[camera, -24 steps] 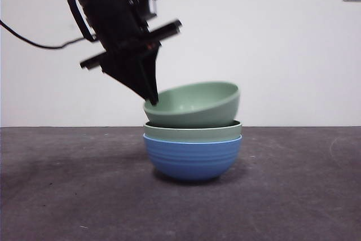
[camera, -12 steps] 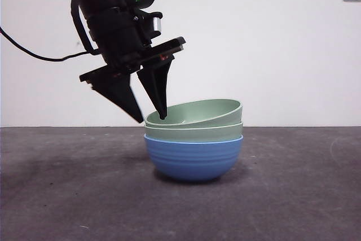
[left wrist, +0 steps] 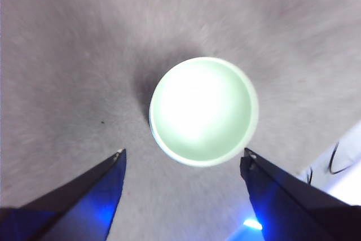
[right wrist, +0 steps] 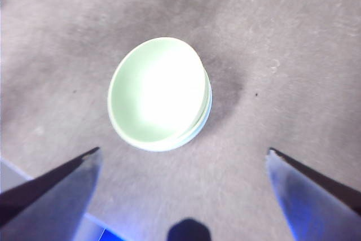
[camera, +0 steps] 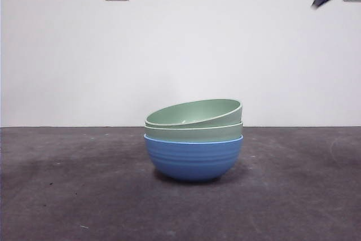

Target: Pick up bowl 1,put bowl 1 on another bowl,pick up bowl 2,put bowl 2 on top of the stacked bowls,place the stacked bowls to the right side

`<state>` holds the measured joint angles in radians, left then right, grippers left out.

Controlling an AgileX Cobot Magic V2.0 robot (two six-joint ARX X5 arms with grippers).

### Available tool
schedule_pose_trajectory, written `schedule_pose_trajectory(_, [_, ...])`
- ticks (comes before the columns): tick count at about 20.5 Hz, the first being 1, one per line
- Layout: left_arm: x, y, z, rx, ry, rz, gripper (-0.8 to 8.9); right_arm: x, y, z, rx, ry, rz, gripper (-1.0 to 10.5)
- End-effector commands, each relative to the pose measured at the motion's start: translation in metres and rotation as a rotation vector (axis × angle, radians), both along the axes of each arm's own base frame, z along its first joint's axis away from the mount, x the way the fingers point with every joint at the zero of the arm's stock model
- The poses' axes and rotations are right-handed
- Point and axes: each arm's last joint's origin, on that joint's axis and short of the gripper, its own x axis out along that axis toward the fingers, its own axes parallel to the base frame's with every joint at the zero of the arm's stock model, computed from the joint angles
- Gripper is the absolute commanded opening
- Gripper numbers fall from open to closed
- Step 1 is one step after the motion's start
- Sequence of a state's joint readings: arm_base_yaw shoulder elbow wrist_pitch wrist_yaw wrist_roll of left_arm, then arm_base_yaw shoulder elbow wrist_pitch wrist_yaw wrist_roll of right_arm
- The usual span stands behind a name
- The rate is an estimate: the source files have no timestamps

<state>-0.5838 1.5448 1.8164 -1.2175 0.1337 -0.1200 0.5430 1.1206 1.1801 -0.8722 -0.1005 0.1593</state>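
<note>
now both arms raised: left gripper has let go and lifted clear, right gripper spread, empty. below them, bowl 2 sits tilted on the stacked bowls; stacking done, rightward move pending.

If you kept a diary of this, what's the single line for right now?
stack: two pale green bowls nested in round blue ridged bowl, top one tilted | left gripper: open, above | right gripper: open, above

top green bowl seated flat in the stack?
No. In the front view the top green bowl sits tilted in the second green bowl, its rim higher on one side, above the blue bowl.
</note>
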Motion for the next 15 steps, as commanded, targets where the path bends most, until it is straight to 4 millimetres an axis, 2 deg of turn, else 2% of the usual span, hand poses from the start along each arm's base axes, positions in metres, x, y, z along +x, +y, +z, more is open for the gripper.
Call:
schedule_pose_trajectory(1, [-0.024, 0.015, 0.028, -0.020, -0.051, -0.020, 3.46, 0.022, 0.013, -0.017, -0.013, 0.057, -0.020, 5.0])
schedule_pose_trajectory(3, [-0.047, 0.030, 0.048, -0.059, -0.112, -0.019, 3.46, 0.042, 0.026, -0.037, -0.037, 0.108, -0.024, 5.0])
schedule_pose_trajectory(6, [-0.077, 0.050, 0.064, -0.099, -0.172, -0.018, 3.46, 0.071, 0.042, -0.073, -0.078, 0.194, -0.041, 5.0])
schedule_pose_trajectory(12, [-0.104, 0.068, 0.073, -0.116, -0.190, -0.021, 3.46, 0.099, 0.048, -0.112, -0.105, 0.278, -0.059, 5.0])
schedule_pose_trajectory(15, [-0.110, 0.072, 0.076, -0.125, -0.204, -0.021, 3.46, 0.107, 0.047, -0.126, -0.066, 0.341, -0.046, 5.0])
